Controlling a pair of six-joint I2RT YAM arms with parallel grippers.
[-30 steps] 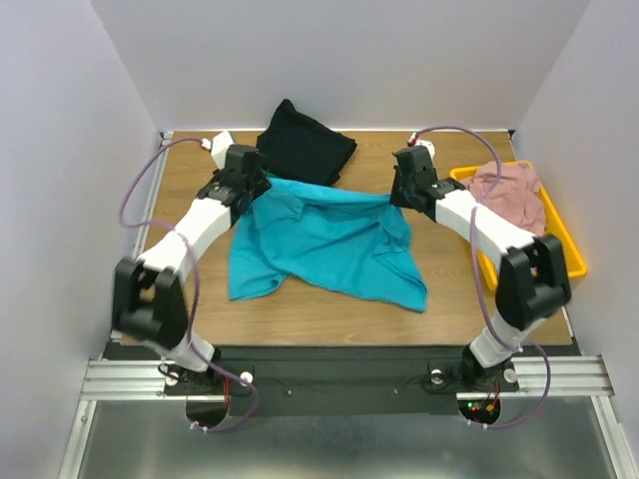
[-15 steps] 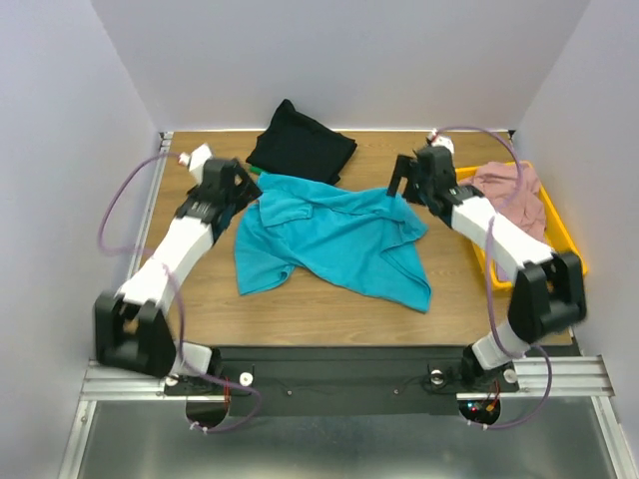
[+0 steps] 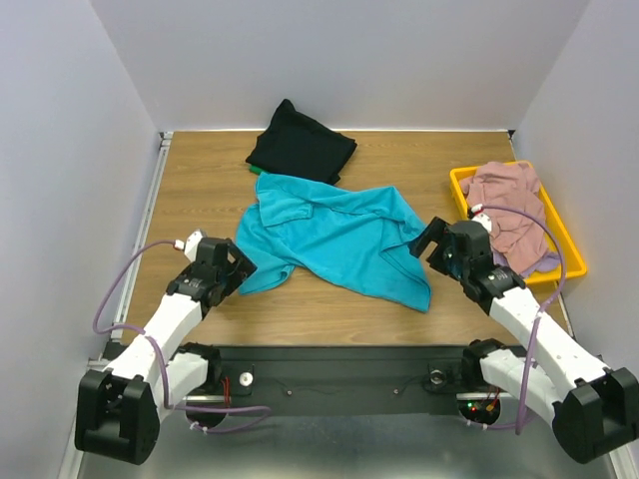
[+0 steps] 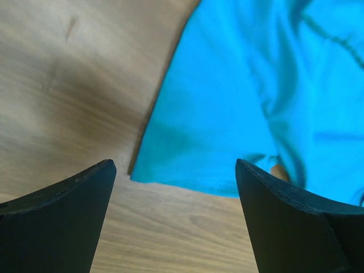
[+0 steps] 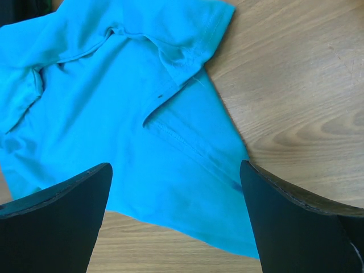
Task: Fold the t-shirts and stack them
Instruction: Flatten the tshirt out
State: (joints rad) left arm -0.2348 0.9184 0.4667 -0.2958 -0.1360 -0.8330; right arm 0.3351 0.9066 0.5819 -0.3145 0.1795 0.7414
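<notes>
A teal t-shirt (image 3: 334, 235) lies spread and rumpled in the middle of the table. A black t-shirt (image 3: 302, 148) sits folded at the back, with a green edge (image 3: 252, 168) showing under it. My left gripper (image 3: 235, 267) is open at the teal shirt's near-left corner. In the left wrist view, the left gripper (image 4: 173, 165) holds nothing, and the hem of the teal shirt (image 4: 227, 96) lies just ahead of it. My right gripper (image 3: 429, 242) is open by the shirt's right side. In the right wrist view, the right gripper (image 5: 176, 165) hangs empty over the teal shirt (image 5: 114, 85).
A yellow tray (image 3: 569, 239) at the right holds a crumpled dusty pink shirt (image 3: 504, 200) with pale lavender fabric (image 3: 539, 261) beneath it. Bare wooden table (image 3: 200, 180) shows to the left and along the near edge. White walls stand on three sides.
Both grippers let go of the teal shirt at its far edge and opened. Both arms drew back to the near side. The shirt has dropped onto the table.
</notes>
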